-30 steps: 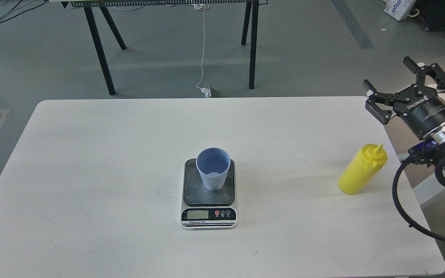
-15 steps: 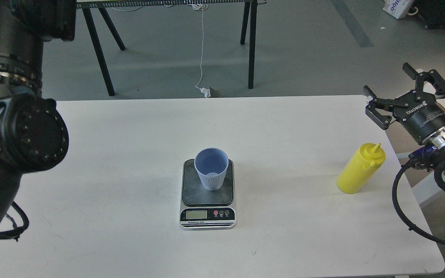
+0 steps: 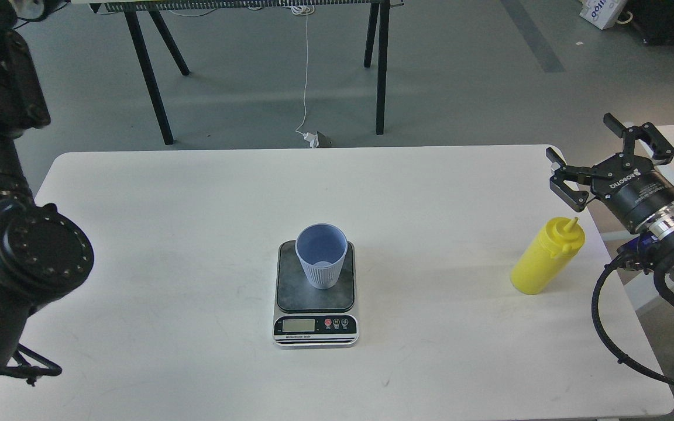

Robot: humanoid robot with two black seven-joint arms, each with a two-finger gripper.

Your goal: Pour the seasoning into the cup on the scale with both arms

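I see one cup (image 3: 322, 264) on one scale (image 3: 315, 294) at centre, one bottle (image 3: 547, 255) near the table's (image 3: 167, 234) right edge. My right gripper (image 3: 594, 159) gapes wide, empty, above it; the left gripper's out of frame.

The left arm (image 3: 15, 234) is running off the left and top edges, so its gripper is lying outside the view. The right arm (image 3: 664, 245) is leaving by the right edge past its wrist. The scale (image 3: 315, 292) is showing a display and button labels too small to read.
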